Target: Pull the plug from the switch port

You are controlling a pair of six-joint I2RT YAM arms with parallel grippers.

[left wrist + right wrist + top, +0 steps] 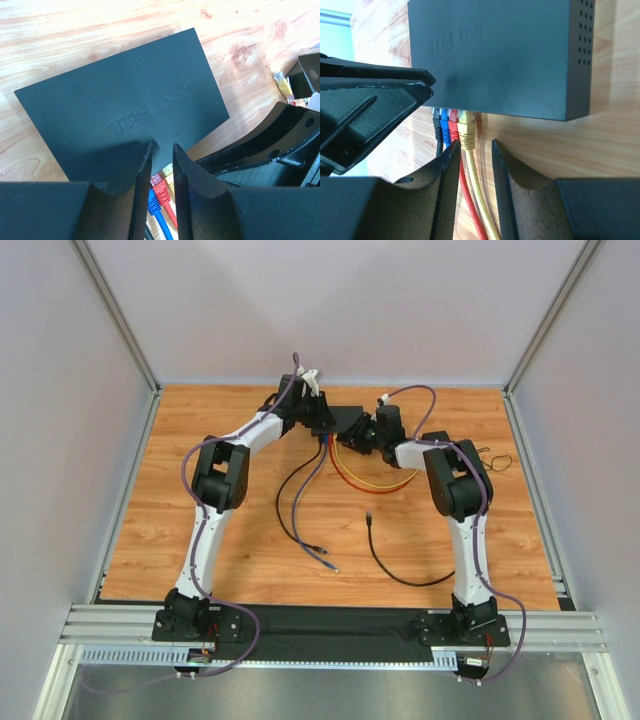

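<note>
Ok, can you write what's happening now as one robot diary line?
left fingers: apart, over switch at socket edge | right fingers: apart, either side of yellow plug | yellow plug: in socket, not yet pulled

The switch (120, 100) lies far back on the bench (180, 530), between the left hand (161, 150) and the right hand (474, 146). A row of plugs (450, 122) sits in its near side. The rightmost, it seems, is just ahead of the right hand's finger gap. A loose cable (370, 528) lies nearer, left of the right arm.

Switch (125, 110) sockets out of sight behind left end effector (162, 148); cables (156, 215) cut off below.
</note>
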